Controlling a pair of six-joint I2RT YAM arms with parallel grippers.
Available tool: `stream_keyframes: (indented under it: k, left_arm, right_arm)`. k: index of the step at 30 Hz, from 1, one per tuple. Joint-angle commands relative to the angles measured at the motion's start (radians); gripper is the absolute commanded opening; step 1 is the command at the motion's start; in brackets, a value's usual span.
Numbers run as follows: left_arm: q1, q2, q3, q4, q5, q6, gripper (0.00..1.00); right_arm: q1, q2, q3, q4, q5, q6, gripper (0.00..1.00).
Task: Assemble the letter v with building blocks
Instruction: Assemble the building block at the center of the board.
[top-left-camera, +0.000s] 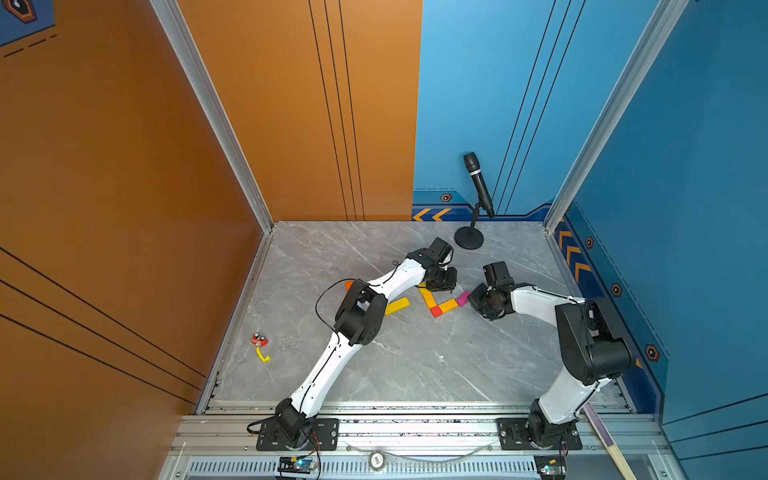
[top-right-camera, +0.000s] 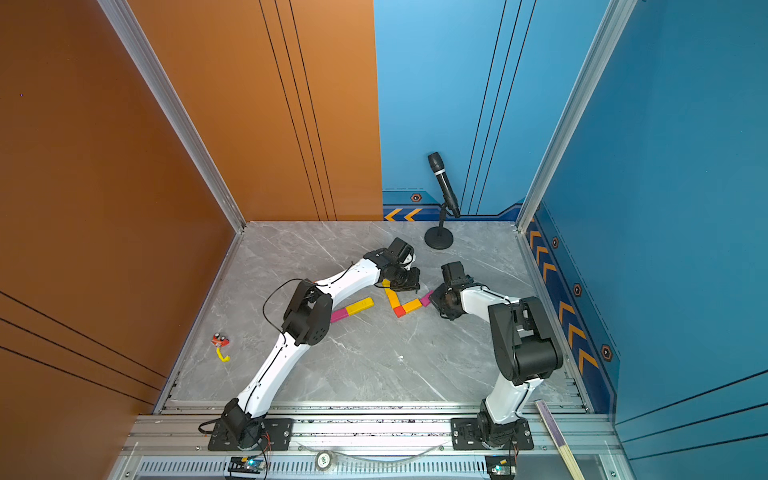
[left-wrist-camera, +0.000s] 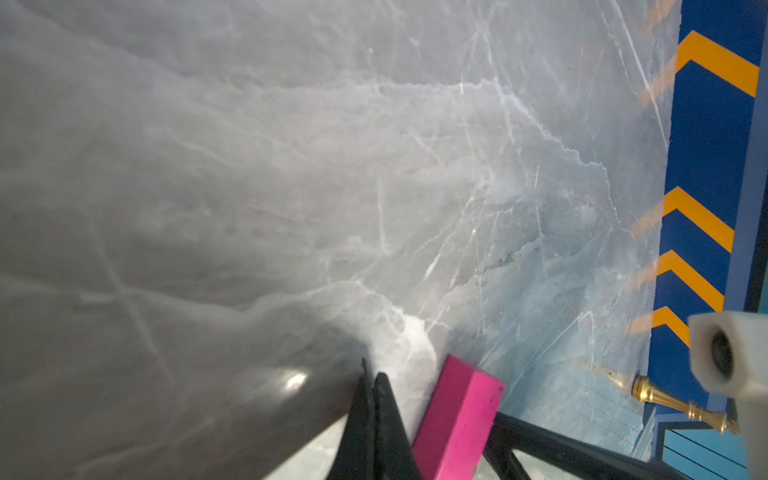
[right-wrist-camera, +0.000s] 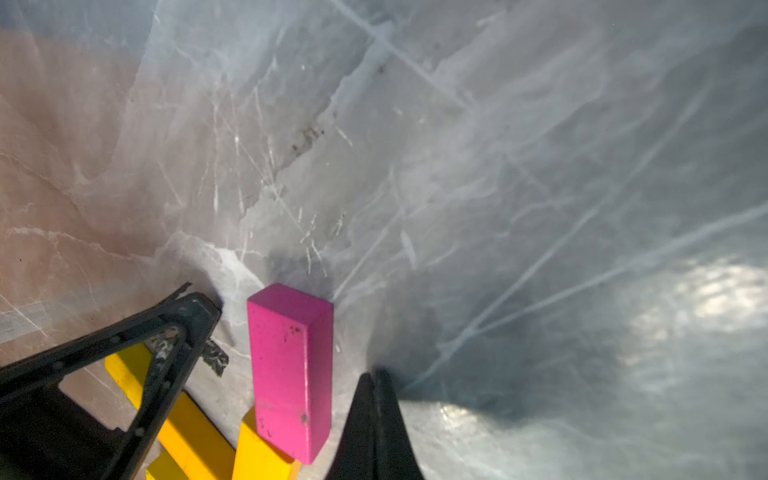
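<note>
In both top views the building blocks form a V: a yellow brick (top-left-camera: 427, 297) on the left, a red cube (top-left-camera: 436, 311) at the point, then an orange brick (top-left-camera: 448, 306) and a pink brick (top-left-camera: 462, 298) on the right. My left gripper (top-left-camera: 445, 286) is shut and empty over the V's opening, near the pink brick. My right gripper (top-left-camera: 473, 300) is shut and empty beside the pink brick's outer end. In the right wrist view the shut tips (right-wrist-camera: 376, 376) stand just beside the pink brick (right-wrist-camera: 291, 365). In the left wrist view the shut tips (left-wrist-camera: 372, 374) are near it (left-wrist-camera: 457, 419).
Loose blocks lie left of the V: a yellow brick (top-left-camera: 397, 306), a pink one (top-right-camera: 340, 314) and an orange one (top-left-camera: 349, 285) half under the left arm. A microphone stand (top-left-camera: 468, 240) is at the back. A small red and yellow object (top-left-camera: 259, 345) lies far left.
</note>
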Motion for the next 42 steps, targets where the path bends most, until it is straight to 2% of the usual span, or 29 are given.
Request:
stream_keyframes:
  k: [1, 16, 42]
  left_arm:
    - [0.0, 0.033, 0.038, -0.03, -0.002, 0.002, 0.0]
    - [-0.01, 0.062, 0.067, -0.032, 0.022, 0.0, 0.0]
    - [-0.015, 0.062, 0.062, -0.031, 0.035, 0.006, 0.0]
  right_arm:
    - [0.016, 0.016, 0.01, -0.014, -0.004, 0.014, 0.0]
    - [0.062, 0.044, 0.018, 0.008, -0.022, 0.038, 0.0]
    - [0.071, 0.021, 0.014, -0.012, 0.004, 0.05, 0.0]
